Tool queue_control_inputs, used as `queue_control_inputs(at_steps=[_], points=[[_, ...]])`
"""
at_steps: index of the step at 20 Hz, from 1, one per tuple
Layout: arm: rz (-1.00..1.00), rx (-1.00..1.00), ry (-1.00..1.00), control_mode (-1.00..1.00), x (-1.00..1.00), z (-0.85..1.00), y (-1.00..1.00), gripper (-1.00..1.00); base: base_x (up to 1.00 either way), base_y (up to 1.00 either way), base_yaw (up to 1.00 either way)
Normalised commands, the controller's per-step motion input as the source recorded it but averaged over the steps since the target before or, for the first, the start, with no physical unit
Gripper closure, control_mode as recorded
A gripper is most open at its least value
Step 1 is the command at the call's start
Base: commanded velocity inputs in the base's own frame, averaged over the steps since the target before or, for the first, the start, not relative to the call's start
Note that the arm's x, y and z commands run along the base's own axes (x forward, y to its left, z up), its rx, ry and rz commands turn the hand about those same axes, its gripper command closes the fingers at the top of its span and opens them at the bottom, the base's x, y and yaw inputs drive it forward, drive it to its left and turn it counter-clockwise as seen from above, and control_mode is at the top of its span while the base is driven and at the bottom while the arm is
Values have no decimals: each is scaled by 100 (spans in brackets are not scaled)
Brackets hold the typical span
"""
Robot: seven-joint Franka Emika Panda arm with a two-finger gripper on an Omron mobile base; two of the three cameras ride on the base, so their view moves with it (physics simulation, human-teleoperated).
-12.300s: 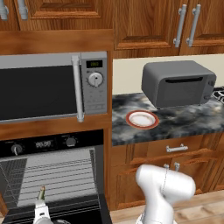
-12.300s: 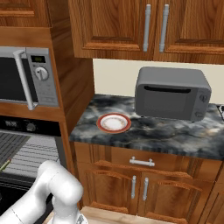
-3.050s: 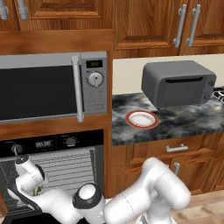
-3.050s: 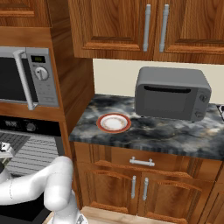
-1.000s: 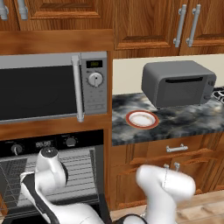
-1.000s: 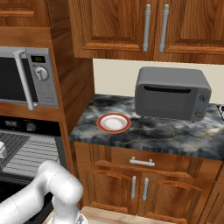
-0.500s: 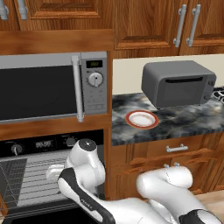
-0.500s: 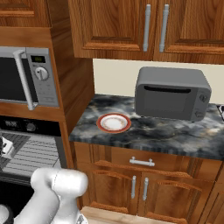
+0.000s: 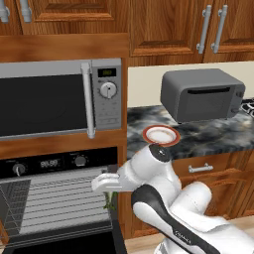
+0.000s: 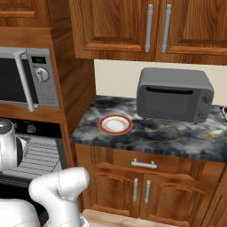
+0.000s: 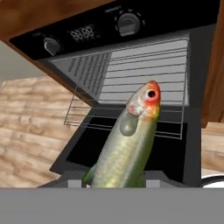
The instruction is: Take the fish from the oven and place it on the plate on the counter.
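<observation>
My gripper (image 9: 107, 190) is shut on the fish (image 9: 108, 200), a slim green sliver hanging below the hand in front of the oven's right edge. In the hand view the fish (image 11: 129, 142) rises between the fingertips, its red-orange head up and its tail hidden at the bottom. The black oven (image 9: 49, 198) stands open, its door folded down and its wire racks (image 11: 131, 83) bare. The white plate with the red-orange rim (image 9: 161, 135) sits empty at the left end of the marbled counter (image 9: 213, 136), up and right of the gripper. From the right base camera the plate (image 10: 115, 124) is also visible.
A grey toaster oven (image 9: 201, 94) stands on the counter right of the plate. The silver microwave (image 9: 44, 99) sits above the oven. The wooden cabinet side separates the oven from the counter. My own wrist (image 9: 158, 154) bulges just below the plate. Drawers (image 10: 144, 165) lie under the counter.
The arm has swung right, out of the oven's left part to its right edge, carrying the fish. Its wrist has come close under the plate.
</observation>
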Motion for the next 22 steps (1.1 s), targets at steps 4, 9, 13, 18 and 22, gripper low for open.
queue_control_inputs(at_steps=[4, 9, 13, 18, 22], points=[[-3, 5, -19, -100, -48, 94, -100, 100, 0, 0, 0], [-8, 3, -23, -100, -18, 88, -100, 100, 0, 0, 0], [-12, 2, -16, -100, 0, 70, -100, 100, 0, 0, 0], [-10, 0, -4, -100, -5, 7, -100, 100, 0, 0, 0], [-4, -8, 1, -100, 8, -3, -100, 100, 0, 0, 0]])
